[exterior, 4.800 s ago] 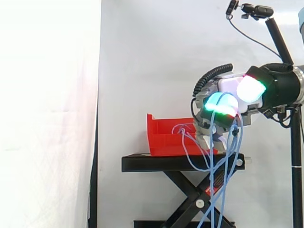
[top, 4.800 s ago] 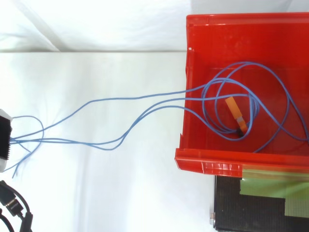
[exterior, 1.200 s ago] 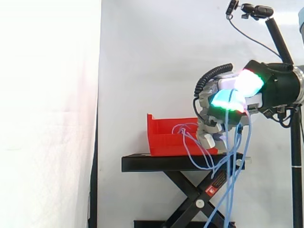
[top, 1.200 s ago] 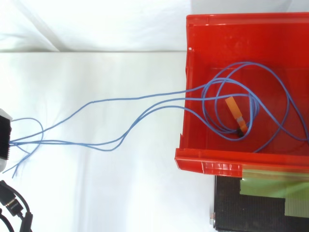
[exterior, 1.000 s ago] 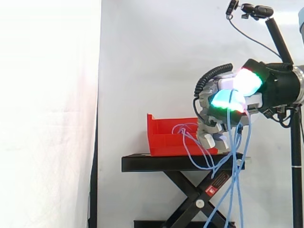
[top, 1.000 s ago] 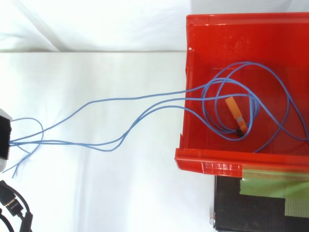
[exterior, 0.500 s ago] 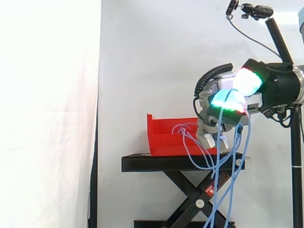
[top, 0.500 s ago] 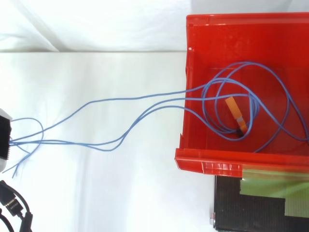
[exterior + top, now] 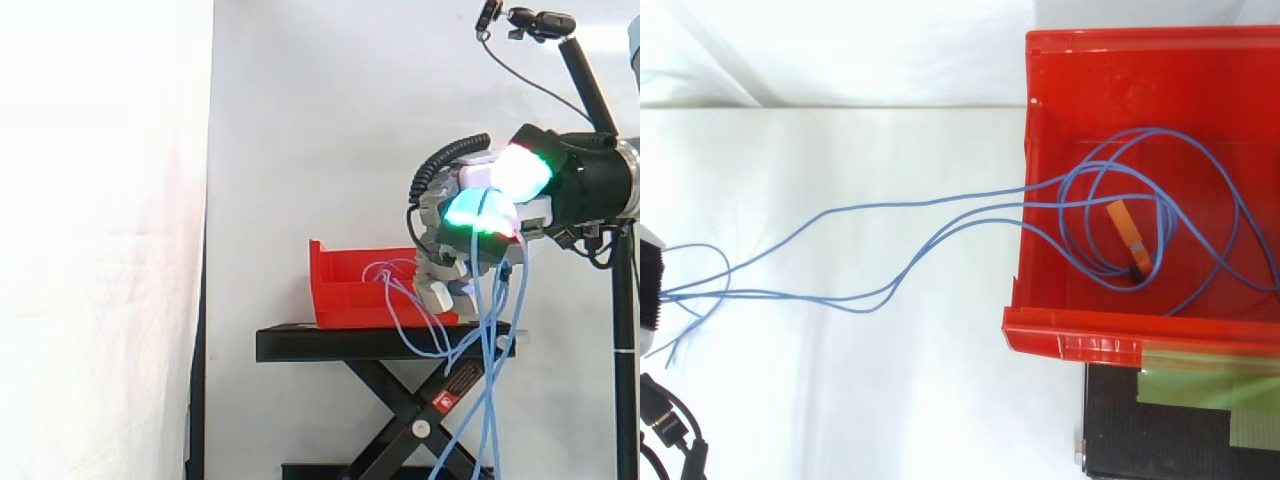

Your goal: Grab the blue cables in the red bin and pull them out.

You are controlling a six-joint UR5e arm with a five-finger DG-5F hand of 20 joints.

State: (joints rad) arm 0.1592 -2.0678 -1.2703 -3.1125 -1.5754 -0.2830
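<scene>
Blue cables (image 9: 790, 295) are pictured gripped by the hand (image 9: 460, 245) at the right of the side view. Its fingers (image 9: 478, 212) are curled shut round several strands, w/ loose ends hung down past the black stand (image 9: 380, 343). From the grip the strands are led left to the red bin (image 9: 1070, 340) & over its lip. Much of the length is seen coiled on the bin floor round an orange tag (image 9: 1128, 232), so the task is judged only partly done.

For a clean pull, the grip should be held tight & the hand drawn steadily away from the bin, slightly upward. That way the strands are lifted over the lip, not dragged hard against it. The bin could be tugged along the stand if loops snag on the tag.

Writing: a red label (image 9: 447, 396) is carried on the stand's crossed leg, but its print is too small to be read. None is legible on the tag.
</scene>
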